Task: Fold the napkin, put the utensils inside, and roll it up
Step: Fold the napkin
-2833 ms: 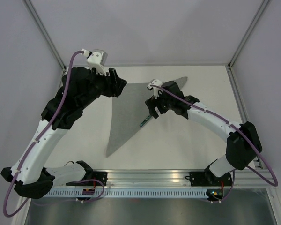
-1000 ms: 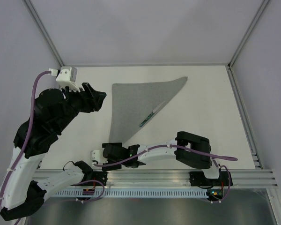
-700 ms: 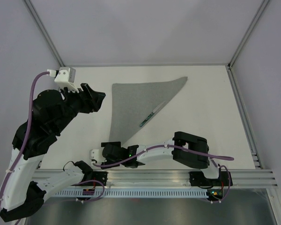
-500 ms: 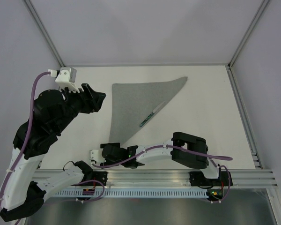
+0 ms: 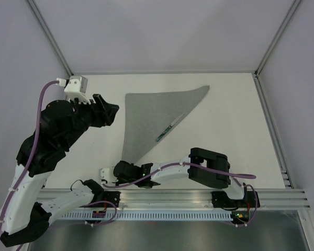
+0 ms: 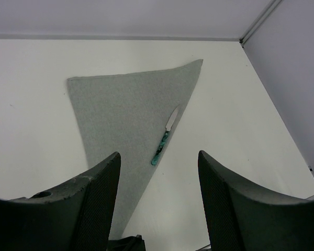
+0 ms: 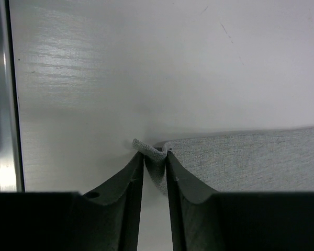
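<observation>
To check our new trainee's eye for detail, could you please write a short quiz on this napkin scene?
1. True or false: the knife lies on the triangular napkin, along its slanted edge.
2. What do the right fingers pinch? A the knife's handle; B the napkin's near corner; C nothing.
3. Fill in: the left fingers stand ____, holding nothing.
Key: 1 true; 2 B; 3 open.
</observation>
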{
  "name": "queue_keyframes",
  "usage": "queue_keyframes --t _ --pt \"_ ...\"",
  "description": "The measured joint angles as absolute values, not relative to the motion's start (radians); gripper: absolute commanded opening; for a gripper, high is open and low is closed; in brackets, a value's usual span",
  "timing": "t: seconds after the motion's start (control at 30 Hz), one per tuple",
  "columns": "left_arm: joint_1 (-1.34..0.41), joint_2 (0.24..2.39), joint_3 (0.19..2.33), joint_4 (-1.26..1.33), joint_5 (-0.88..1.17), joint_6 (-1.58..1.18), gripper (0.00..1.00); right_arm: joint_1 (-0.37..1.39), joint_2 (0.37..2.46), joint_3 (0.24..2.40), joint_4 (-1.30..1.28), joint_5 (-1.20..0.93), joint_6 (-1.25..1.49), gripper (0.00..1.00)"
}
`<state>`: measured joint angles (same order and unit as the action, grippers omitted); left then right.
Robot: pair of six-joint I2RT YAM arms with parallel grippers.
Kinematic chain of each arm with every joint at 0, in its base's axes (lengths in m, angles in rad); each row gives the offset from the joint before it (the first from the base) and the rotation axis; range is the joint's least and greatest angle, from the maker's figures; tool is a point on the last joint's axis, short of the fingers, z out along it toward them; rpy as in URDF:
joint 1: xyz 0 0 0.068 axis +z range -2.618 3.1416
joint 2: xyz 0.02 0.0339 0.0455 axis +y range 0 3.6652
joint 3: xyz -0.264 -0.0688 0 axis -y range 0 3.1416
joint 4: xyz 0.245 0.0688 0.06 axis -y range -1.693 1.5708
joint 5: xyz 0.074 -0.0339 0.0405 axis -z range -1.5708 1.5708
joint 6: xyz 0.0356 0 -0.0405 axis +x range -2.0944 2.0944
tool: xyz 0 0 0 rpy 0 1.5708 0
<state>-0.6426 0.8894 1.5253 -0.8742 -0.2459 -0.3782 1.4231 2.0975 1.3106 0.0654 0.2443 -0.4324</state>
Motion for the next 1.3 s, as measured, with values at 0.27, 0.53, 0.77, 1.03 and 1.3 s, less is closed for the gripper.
queue_keyframes --t 0.27,0.53,0.77,1.03,1.3 --pt "-0.643 0.89 1.507 -0.873 -0.245 -0.378 0.66 1.423 2.098 1.328 0.031 0.244 -0.43 0.14" --pt "-0.643 0.892 1.506 -0.871 -0.245 -0.378 0.67 1.403 2.098 1.399 -0.019 0.236 -0.392 0.08" --pt "-0.643 0.912 1.505 -0.857 -0.244 -0.377 0.67 1.336 2.088 1.424 -0.06 0.21 -0.343 0.06" --pt "-0.643 0.959 1.505 -0.829 -0.233 -0.377 0.67 1.206 2.049 1.426 -0.128 0.164 -0.276 0.04" --pt "-0.643 0.992 1.503 -0.782 -0.223 -0.377 0.67 1.018 1.996 1.426 -0.178 0.118 -0.223 0.01"
